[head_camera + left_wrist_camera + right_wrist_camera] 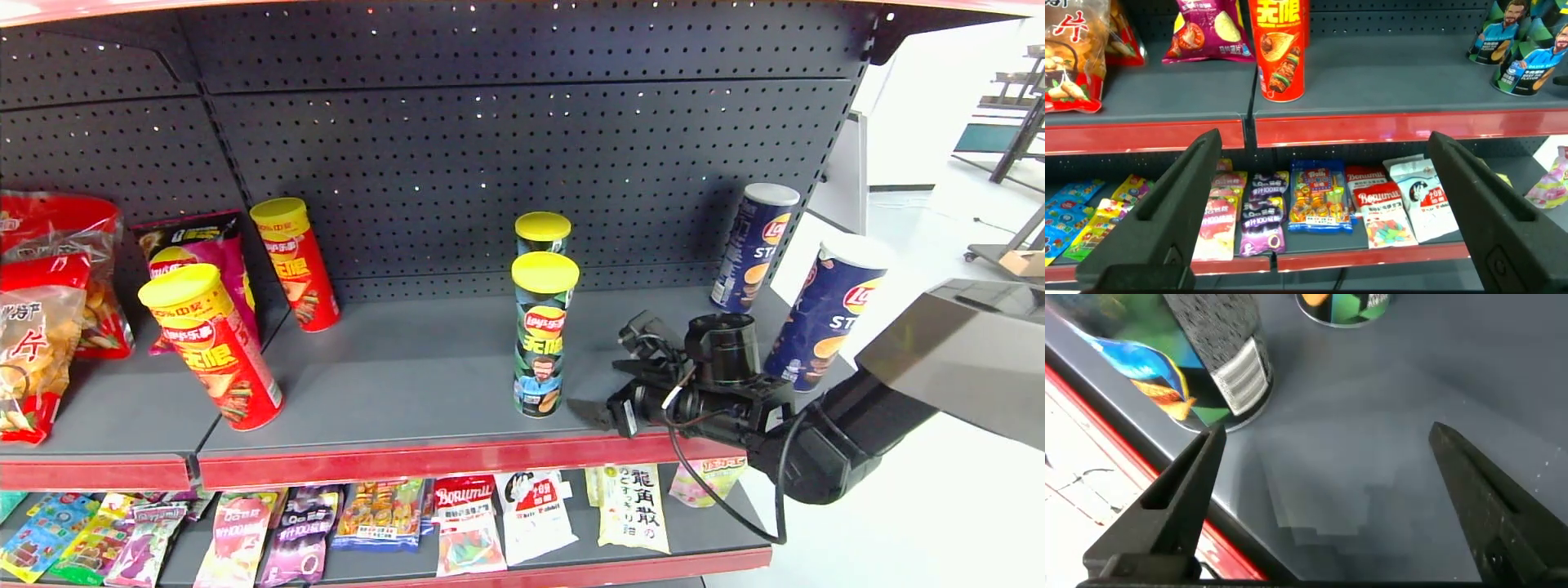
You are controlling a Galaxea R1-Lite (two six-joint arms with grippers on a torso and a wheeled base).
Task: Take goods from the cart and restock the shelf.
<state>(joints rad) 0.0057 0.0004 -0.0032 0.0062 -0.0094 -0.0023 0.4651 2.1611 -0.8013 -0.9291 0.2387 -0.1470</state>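
On the grey shelf board [408,384] a green chip can with a yellow lid [543,335] stands upright near the red front edge, with a second like can [543,233] behind it. My right gripper [608,376] hovers just right of the front can, open and holding nothing. In the right wrist view the right gripper [1323,449] frames bare shelf, with the front can's base [1200,376] beside one finger. My left gripper [1324,147] is open and empty, in front of the lower shelf's packets [1315,200].
Two red cans [216,355] [295,263] and snack bags [41,310] fill the shelf's left part. Two blue cans [755,245] [829,314] stand at its right end. Free board lies between the red and green cans. Flat packets [465,514] line the lower shelf.
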